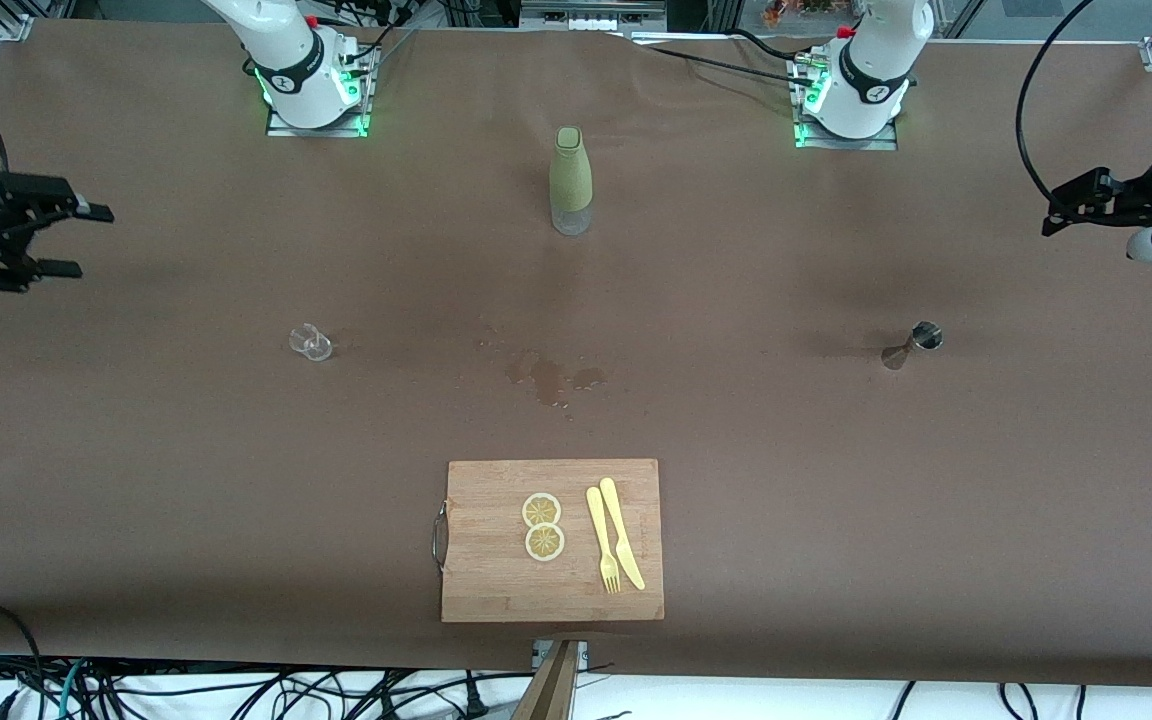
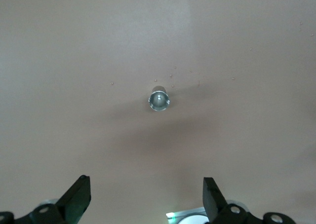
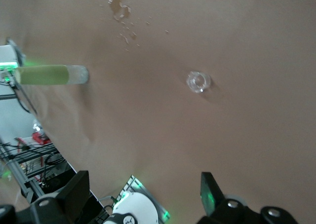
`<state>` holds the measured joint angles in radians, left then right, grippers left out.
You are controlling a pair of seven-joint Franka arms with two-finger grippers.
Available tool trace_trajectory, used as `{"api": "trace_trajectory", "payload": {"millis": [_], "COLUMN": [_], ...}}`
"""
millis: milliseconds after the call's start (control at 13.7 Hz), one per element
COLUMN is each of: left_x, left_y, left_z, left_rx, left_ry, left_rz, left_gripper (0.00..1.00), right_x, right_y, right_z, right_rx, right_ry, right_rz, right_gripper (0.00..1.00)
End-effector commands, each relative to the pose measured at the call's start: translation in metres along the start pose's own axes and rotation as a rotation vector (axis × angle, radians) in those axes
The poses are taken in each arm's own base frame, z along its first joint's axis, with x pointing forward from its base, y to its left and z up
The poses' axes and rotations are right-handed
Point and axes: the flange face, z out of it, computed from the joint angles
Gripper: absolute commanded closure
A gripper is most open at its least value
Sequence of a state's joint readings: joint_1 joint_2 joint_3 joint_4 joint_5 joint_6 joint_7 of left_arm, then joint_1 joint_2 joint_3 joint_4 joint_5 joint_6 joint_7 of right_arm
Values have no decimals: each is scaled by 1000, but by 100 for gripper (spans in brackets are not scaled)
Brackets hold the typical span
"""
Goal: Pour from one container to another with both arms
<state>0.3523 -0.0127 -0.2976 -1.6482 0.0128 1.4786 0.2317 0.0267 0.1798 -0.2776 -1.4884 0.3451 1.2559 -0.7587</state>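
The steel jigger (image 1: 913, 346) stands toward the left arm's end of the surface (image 1: 836, 480), the small clear glass cup (image 1: 311, 343) toward the right arm's, a wet patch (image 1: 551, 378) between them. This fits either before pouring or after. Both grippers, left (image 1: 1064, 207) and right (image 1: 76, 240), hover with fingers wide, holding nothing.

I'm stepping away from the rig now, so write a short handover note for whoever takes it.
Left gripper: open, up over its end of the table, above the steel jigger.
Right gripper: open, up over its end, holding nothing.
Small clear glass stands toward the right arm's end; green bottle upright between the bases.
Wet patches lie mid-table.
Nothing held. This fits either before pouring or after things were set down; check the containers' contents.
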Motion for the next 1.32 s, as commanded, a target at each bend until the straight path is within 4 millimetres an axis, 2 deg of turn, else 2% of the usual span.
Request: {"api": "trace_trajectory", "payload": {"millis": [0,220,366,513,586,659,806,879,1025,1245], "left_x": [-8,-7,-7,-7,-6,-6,-5,-6,-11,-23], "left_y": [20,25,24,24,25,25,24,22,20,27], "left_z": [-23,-22,-18,-18,-19,-18,-21,-22,-26,-31], "left_rx": [23,-1,2,-1,-12,-15,-20,-19,-11,4], "left_ry": [-10,-11,-15,-14,-11,-9,7,10,24,44], "left_rz": [-139,-181,-179,-144,-133,-132,-138,-145,-166,-204], "left_gripper": [0,0,0,0,0,0,0,0,0,0], "right_x": [-9,-13,-9,-26,-34,-34,-31,-37,-33,-11], "right_y": [-43,-78,-93,-97,-101,-98,-105,-94,-103,-98], "right_z": [-5,2,14,31,30,26,20,12,4,-6], "right_rx": [-116,-285,-422,-433,-435,-438,-449,-438,-430,-432], "right_ry": [-15,-30,-37,24,97,133,156,166,147,117], "right_rz": [154,327,335,459,563,611,622,629,593,598], "right_gripper": [0,0,0,0,0,0,0,0,0,0]}}
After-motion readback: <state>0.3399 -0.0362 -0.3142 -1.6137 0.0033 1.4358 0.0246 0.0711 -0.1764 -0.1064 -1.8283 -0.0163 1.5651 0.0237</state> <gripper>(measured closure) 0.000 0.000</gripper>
